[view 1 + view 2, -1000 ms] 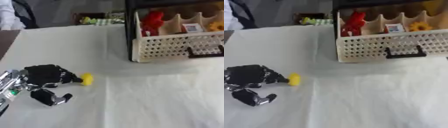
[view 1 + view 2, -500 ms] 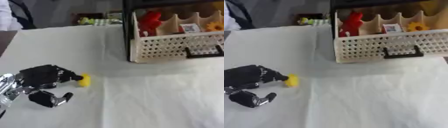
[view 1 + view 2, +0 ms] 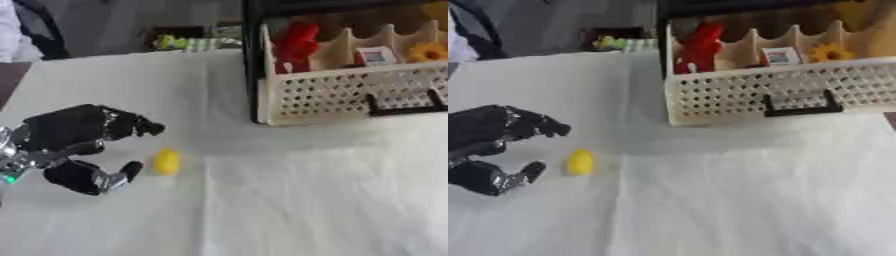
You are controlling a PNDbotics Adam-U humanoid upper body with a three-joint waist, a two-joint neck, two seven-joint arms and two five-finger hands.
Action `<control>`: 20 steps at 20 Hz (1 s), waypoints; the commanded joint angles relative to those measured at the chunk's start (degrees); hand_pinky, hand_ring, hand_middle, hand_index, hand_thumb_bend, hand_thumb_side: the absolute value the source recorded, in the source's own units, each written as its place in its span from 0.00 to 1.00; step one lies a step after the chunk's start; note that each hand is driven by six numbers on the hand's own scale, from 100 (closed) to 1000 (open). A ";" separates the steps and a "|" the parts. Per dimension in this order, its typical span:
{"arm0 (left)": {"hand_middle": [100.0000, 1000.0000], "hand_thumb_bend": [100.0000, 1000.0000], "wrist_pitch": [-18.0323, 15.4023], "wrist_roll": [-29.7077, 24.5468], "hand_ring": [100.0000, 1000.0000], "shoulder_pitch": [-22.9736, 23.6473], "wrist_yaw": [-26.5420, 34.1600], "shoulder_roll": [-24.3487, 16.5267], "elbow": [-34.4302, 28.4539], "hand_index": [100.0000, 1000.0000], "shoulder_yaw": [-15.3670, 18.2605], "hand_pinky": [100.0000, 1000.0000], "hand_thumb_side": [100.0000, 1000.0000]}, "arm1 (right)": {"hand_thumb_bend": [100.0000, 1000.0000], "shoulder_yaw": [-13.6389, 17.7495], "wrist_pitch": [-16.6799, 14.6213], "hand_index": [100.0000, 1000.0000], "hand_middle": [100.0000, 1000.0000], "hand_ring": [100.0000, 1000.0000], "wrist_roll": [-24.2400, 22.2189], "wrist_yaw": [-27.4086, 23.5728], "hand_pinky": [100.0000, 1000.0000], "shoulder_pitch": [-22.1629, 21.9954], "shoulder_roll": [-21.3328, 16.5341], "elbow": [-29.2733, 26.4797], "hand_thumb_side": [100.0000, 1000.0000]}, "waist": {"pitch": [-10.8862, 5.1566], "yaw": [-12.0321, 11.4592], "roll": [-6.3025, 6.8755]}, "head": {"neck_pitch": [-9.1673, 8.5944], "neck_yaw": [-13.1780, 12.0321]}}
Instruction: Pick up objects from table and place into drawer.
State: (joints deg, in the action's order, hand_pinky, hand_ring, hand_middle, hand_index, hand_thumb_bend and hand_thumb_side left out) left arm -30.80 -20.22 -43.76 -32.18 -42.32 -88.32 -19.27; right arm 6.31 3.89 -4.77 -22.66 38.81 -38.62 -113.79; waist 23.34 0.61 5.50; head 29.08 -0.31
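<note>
Honestly, the left robot hand [image 3: 74, 145] is sitting open beside the yellow egg-shaped thing [image 3: 166, 161], not gripping; closing carelessly risks rolling it away across the table [image 3: 289, 200].

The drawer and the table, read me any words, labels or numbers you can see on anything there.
None can be read.
Small white card with a red and blue patch in the drawer: markings too blurred to read.
Yellow object on the table: no markings show.
Left hand: no lettering shows.
</note>
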 commanded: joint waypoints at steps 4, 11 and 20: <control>0.77 0.00 -1.35 -3.89 0.70 -3.72 1.18 0.98 5.17 1.00 1.99 0.46 0.91 | 0.05 0.80 0.44 0.46 0.12 0.56 -0.41 -0.69 0.41 0.60 -0.85 -0.81 1.00 | -0.98 0.34 0.02 | -0.63 -0.08; 0.72 0.00 -3.32 -8.85 0.70 -5.31 -0.22 2.21 9.94 1.00 2.38 0.48 0.97 | 0.04 1.00 0.95 0.45 0.12 0.56 -0.43 -0.78 0.41 0.83 -0.57 -0.81 1.00 | -0.82 0.68 0.23 | -0.39 -0.30; 0.73 0.03 -7.09 -12.71 0.72 -5.47 -3.66 2.52 12.20 1.00 2.03 0.52 1.00 | 0.03 1.10 1.45 0.45 0.12 0.56 -0.33 -0.85 0.41 1.04 -0.20 -0.81 1.00 | -0.69 0.61 0.25 | -0.35 -0.52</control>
State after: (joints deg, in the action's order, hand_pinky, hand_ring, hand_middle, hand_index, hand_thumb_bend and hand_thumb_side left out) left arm -34.21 -29.22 -48.18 -35.34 -38.75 -75.93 -17.84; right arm 6.69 5.20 -5.11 -23.25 38.86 -38.05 -113.79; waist 23.78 1.31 5.94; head 29.07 -0.63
